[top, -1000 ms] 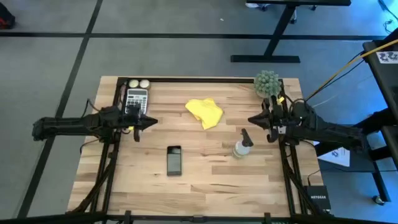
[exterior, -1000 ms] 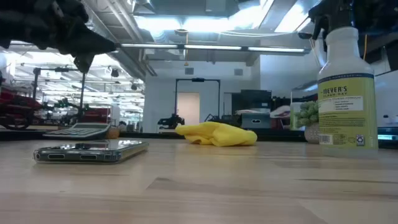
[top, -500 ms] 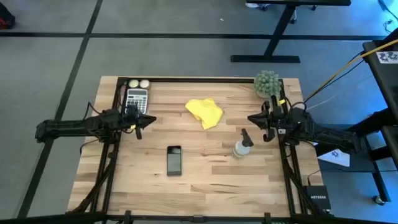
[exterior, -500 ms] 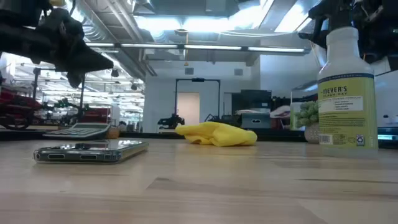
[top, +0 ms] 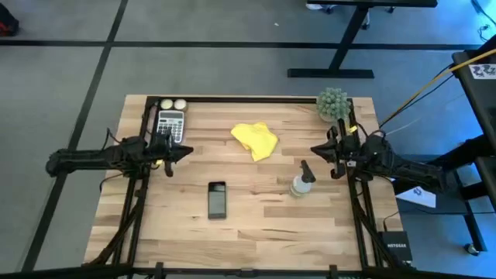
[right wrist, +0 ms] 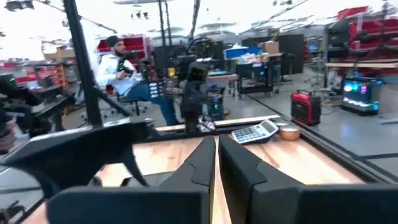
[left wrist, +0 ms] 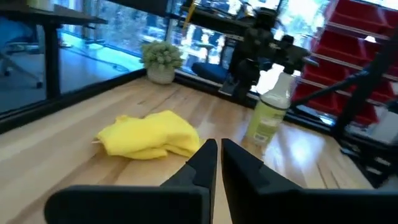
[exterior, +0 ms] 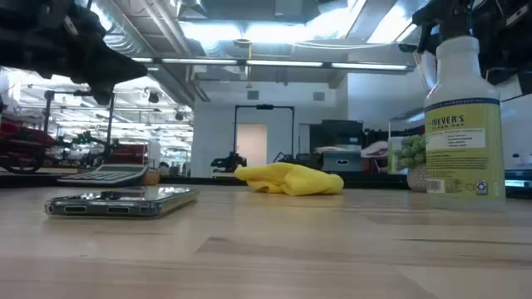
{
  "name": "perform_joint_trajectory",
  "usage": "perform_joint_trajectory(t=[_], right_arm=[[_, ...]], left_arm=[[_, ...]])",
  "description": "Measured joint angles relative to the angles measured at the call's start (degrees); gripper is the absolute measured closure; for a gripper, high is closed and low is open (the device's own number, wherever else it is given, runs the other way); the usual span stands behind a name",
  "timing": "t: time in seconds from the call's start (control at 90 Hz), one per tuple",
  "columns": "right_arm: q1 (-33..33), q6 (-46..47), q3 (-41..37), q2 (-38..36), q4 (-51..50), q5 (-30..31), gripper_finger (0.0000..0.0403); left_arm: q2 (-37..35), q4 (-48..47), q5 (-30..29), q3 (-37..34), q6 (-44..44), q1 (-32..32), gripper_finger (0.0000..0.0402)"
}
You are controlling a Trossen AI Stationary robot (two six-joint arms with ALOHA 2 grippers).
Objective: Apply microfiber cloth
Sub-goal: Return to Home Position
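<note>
The yellow microfiber cloth (top: 256,139) lies crumpled on the wooden table toward its far middle; it also shows in the low view (exterior: 289,178) and the left wrist view (left wrist: 149,135). A black smartphone (top: 217,199) lies flat nearer the front. My left gripper (top: 186,149) hovers shut above the table's left side, pointing toward the cloth. My right gripper (top: 316,149) hovers shut at the right side, right of the cloth by no contact, beside the spray bottle (top: 301,181).
A calculator (top: 170,124) and two small round things (top: 173,104) sit at the far left corner. A small potted plant (top: 333,103) stands at the far right corner. The spray bottle stands right of centre. A person sits in the room beyond the table (right wrist: 118,68).
My left gripper has drawn back a little toward the table's left edge. My right gripper has kept its place with only a small shift. The cloth, phone and bottle have not moved.
</note>
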Motion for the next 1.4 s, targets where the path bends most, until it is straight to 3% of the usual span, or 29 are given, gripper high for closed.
perform_joint_trajectory(t=[0.211, 0.422, 0.544, 0.756, 0.889, 1.156, 1.4], right_arm=[[0.0, 2.3, -5.0, -0.4, 6.0, 2.5, 0.0398], [0.0, 2.4, -5.0, -0.4, 3.7, 12.9, 0.0398], [0.0, 3.9, -5.0, -0.3, -1.9, 15.9, 0.0398], [0.1, 3.5, -5.0, 0.1, -2.4, 9.8, 0.0398], [0.2, 3.2, -5.0, 0.1, -1.6, 5.0, 0.0398], [0.2, 4.6, -5.0, 0.1, -1.3, 3.4, 0.0398], [0.2, 6.5, -5.0, 0.1, -1.2, 3.4, 0.0398]], left_arm=[[-4.6, 1.5, -0.2, -4.6, -0.7, -0.6, 0.0398], [-6.2, 3.0, 1.1, -5.4, 0.4, -0.6, 0.0398], [-6.2, 3.0, 1.1, -5.4, 0.4, -0.6, 0.0398], [-6.2, 3.0, 1.1, -5.4, 0.6, -0.4, 0.0398], [-6.2, 2.4, 4.6, -5.4, 0.3, -1.0, 0.0398], [-6.2, 2.3, 4.6, -5.4, 3.6, -5.1, 0.0398], [-6.2, 3.3, -1.6, -5.4, 7.3, -3.8, 0.0398]])
